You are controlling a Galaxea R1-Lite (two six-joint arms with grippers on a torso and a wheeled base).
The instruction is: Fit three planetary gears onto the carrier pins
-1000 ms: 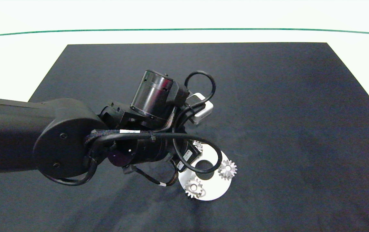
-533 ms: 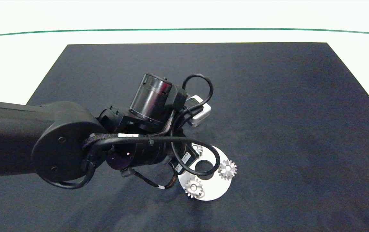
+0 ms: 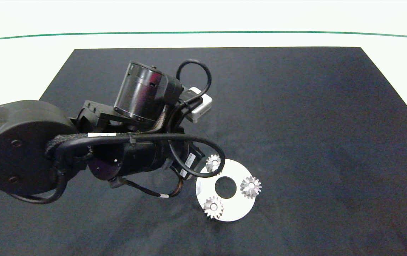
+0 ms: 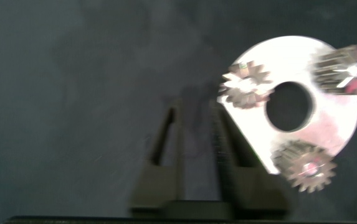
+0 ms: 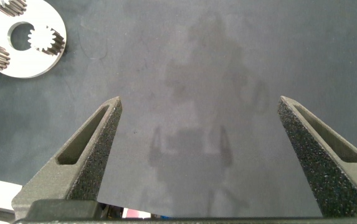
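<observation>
Your bench (image 3: 19, 71) is white, with a thin green line (image 3: 203, 32) running across its far side and a large black mat (image 3: 296, 124) covering most of the middle. Everything you care about sits on that mat, toward the near edge and roughly midway between the bench's two ends.

There you have the white disc (image 3: 237, 210) lying flat, its big centre hole (image 3: 225, 187) open to the mat below. All three planetary gears (image 3: 250, 187) are on the disc, spaced around the hole: one on the far side at the rim, one toward the right end, one on the near side. Each gear's bore shows a pale spot, so the carrier pins (image 3: 211, 206) are mostly covered by the gears seated over them.

Your left arm (image 3: 29, 156) reaches in from the left end, and its wrist housing and looped black cable (image 3: 189, 142) hang over the mat just beside the disc, the cable crossing the far gear in the overhead picture. The left claw (image 4: 194, 124) is empty, its fingers nearly pressed together with only a narrow slit between them, hovering above bare mat right next to the disc's rim.

Your right claw (image 5: 200, 106) is spread wide, holds nothing, and looks down on bare mat well apart from the disc.
</observation>
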